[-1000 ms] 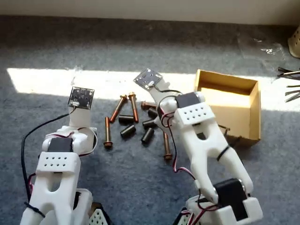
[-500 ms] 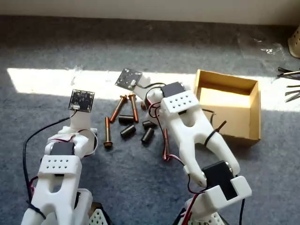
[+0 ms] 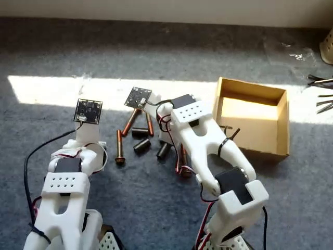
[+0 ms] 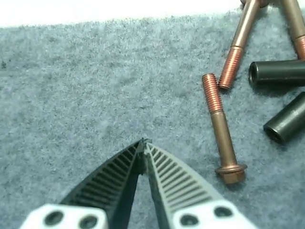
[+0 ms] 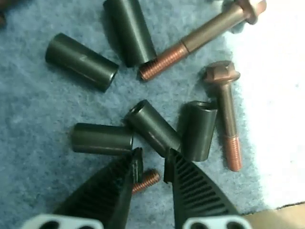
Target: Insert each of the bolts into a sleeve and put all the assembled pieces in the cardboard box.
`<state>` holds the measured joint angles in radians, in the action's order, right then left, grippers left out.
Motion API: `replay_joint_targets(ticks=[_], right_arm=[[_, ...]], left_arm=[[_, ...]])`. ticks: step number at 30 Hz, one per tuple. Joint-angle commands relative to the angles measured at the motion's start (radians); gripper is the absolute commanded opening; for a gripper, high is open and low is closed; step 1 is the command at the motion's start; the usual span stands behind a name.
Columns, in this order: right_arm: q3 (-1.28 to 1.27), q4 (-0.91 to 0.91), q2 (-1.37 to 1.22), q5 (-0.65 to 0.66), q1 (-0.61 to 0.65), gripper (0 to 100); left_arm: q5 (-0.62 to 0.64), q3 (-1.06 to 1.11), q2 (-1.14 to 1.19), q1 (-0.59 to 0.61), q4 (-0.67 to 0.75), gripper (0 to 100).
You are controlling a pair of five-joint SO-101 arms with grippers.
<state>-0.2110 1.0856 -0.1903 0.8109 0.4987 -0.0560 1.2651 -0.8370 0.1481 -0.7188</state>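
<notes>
Copper bolts and black sleeves lie loose on the grey carpet. In the high view, two bolts [image 3: 129, 121] lie side by side at the back, one bolt [image 3: 119, 147] lies to the left, and sleeves [image 3: 141, 145] sit in the middle. My left gripper [image 4: 144, 143] is shut and empty on bare carpet, a short way from a bolt [image 4: 223, 126]. My right gripper [image 5: 151, 158] hangs slightly open over the sleeve cluster, its tips just short of a tilted sleeve [image 5: 152, 126]. A bolt's threaded end [image 5: 145, 181] shows under its fingers. The cardboard box [image 3: 281, 122] stands open to the right.
The right arm [image 3: 203, 140] stretches across the pile and covers part of it, with another bolt [image 3: 183, 161] beside it. Tools [image 3: 322, 94] lie at the far right edge. A sunlit strip crosses the carpet behind the parts.
The right arm has shifted slightly left over the bolts and sleeves. The left arm has barely moved.
</notes>
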Motion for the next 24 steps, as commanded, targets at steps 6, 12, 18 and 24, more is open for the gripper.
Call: replay_joint_targets(ticks=[6, 12, 18, 24], right_arm=[[0.053, -0.096, -0.036, 0.008, -0.013, 8.0], [0.054, -0.099, -0.036, 0.011, -0.013, 8.0], [0.117, -0.038, -0.035, 0.008, -0.015, 8.0], [0.262, -0.005, -0.044, 0.006, -0.041, 8.0]], left_arm=[[-0.049, -0.005, 0.002, 0.012, 0.014, 0], [-0.049, -0.005, 0.002, 0.012, 0.017, 0], [-0.049, -0.005, 0.002, 0.010, 0.017, 0], [-0.049, -0.005, 0.002, 0.010, 0.017, 0]])
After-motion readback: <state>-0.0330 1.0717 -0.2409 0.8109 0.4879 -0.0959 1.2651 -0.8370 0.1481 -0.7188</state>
